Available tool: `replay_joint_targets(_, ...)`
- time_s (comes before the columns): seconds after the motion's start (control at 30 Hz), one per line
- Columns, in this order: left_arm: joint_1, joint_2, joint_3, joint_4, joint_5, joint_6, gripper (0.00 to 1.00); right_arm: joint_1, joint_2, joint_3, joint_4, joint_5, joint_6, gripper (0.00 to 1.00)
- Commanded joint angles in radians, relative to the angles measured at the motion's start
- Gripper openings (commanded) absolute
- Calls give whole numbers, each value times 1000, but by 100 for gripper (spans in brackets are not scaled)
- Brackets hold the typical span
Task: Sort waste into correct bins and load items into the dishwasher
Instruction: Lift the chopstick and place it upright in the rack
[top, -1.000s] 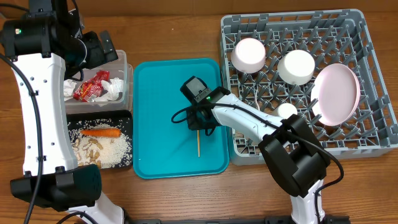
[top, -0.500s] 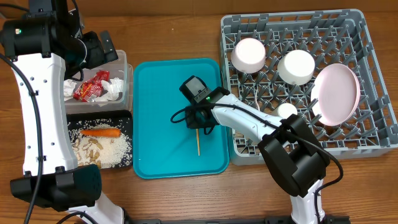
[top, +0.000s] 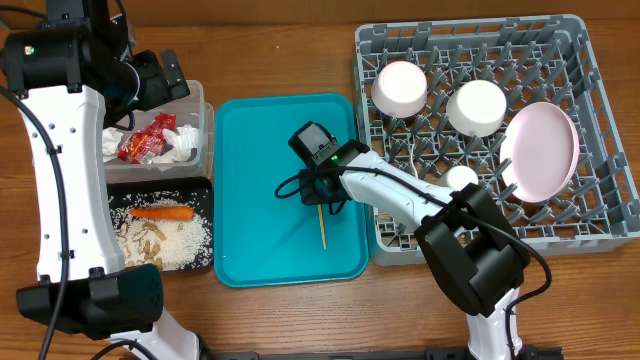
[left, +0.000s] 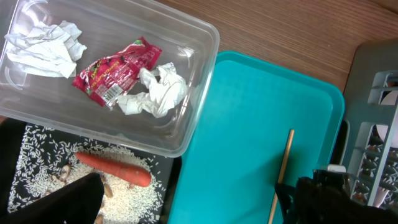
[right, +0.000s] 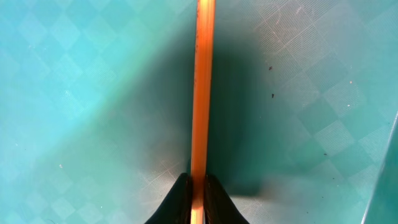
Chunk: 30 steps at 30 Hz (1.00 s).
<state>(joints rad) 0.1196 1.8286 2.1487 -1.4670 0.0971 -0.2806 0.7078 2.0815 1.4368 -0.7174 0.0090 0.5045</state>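
Your right tool (right: 196, 198) is pinched shut on the chopstick (right: 203, 81), its two dark fingertips squeezing the thin wooden stick partway along. From the wrist camera the stick runs straight away from the tips over the teal tray (right: 81, 93). You cannot tell whether it lies on the tray floor or is just clear of it. From above, the right tool (top: 318, 196) sits over the middle of the teal tray (top: 250, 170), and the chopstick (top: 322, 230) points toward the tray's near edge.

Your left tool (top: 172, 78) stands wide open with nothing in it, over the far end of the clear tub (top: 205, 120). In that tub lie the red snack wrapper (left: 118, 71) and crumpled white napkins (left: 155, 92).

Just beside the tub is the black tray (top: 205, 185), which holds the carrot piece (top: 162, 212) among pale crumbs (top: 185, 240).

To the right of the teal tray, on the wooden surface (top: 300, 60), is the grey dish rack (top: 600, 120). It carries two white bowls (top: 400, 88), the pale plate (top: 541, 150) tilted on edge, and a small white cup (top: 461, 178).
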Motion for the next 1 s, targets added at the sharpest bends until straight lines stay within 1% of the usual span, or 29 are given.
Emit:
replay_joint_targets(0.0, -2, -2, 13, 2, 4, 4, 100, 3, 25, -18, -2, 16, -4, 7)
replay_joint_targets(0.1, -2, -2, 13, 2, 4, 4, 100, 3, 25, -18, -1, 16, -4, 4)
replay_joint_targets(0.3, -2, -2, 13, 2, 4, 4, 100, 3, 19, -13, -5, 12, -5, 4)
replay_joint_targets(0.43, -2, -2, 13, 2, 4, 4, 100, 1, -20, 33, -50, 12, -15, 4)
replay_joint_targets(0.7, -2, -2, 13, 2, 4, 4, 100, 1, -223, 80, -88, 11, -108, 4)
replay_joint_targets(0.83, -2, -2, 13, 2, 4, 4, 100, -6, -349, 80, -142, 14, -171, 4)
replay_joint_targets(0.97, -2, -2, 13, 2, 4, 4, 100, -38, -433, 80, -206, 27, -198, 4)
